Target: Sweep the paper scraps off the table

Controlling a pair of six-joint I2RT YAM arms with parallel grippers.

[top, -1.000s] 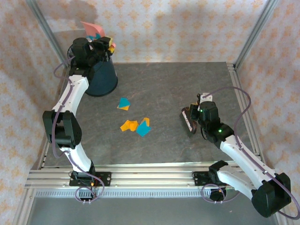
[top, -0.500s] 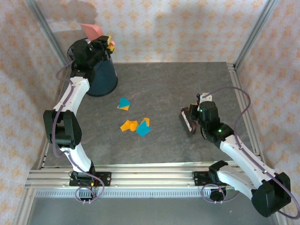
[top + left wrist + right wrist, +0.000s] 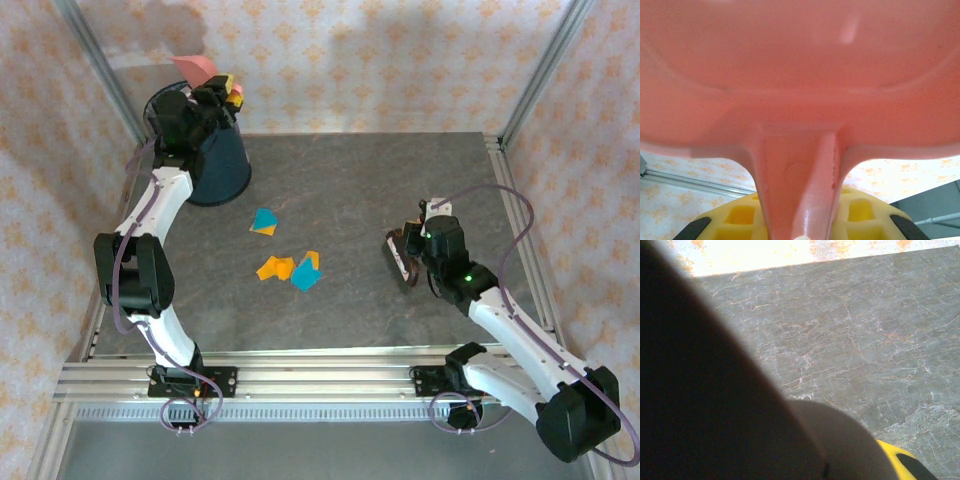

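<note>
Pink plastic at the far-left corner, seen from above: dustpan (image 3: 197,68) raised and tipped over the rim of the bin (image 3: 222,172), handle pinched in the left claw (image 3: 218,98). Teal and orange scraps (image 3: 290,270) lying mid-table in two loose groups, a handful in all, not yet swept. Right claw (image 3: 410,250) well above the table (image 3: 380,180) on the right side, pressed together on a dark tool (image 3: 400,262), probably a brush. Scraps straight to that claw's left, apart from it, with bare grey surface between. Tool's long axis near-to-far, so broadside toward the scraps and suited to a leftward push. Right claw far nearer the scraps than the left one, itself busy up at the bin.

From the left wrist: pale pink dustpan back across the top, handle running down between yellow fingers (image 3: 740,216) and clamped there. Inside of the pan turned away, so cannot tell whether anything lies in it.

From the right wrist: dark blur of the tool (image 3: 700,400) over the left half, a yellow finger (image 3: 897,457) at the bottom edge, veined table beyond. Jaw gap masked by the blur; tool's working edge cut off, hard to make out.
</note>
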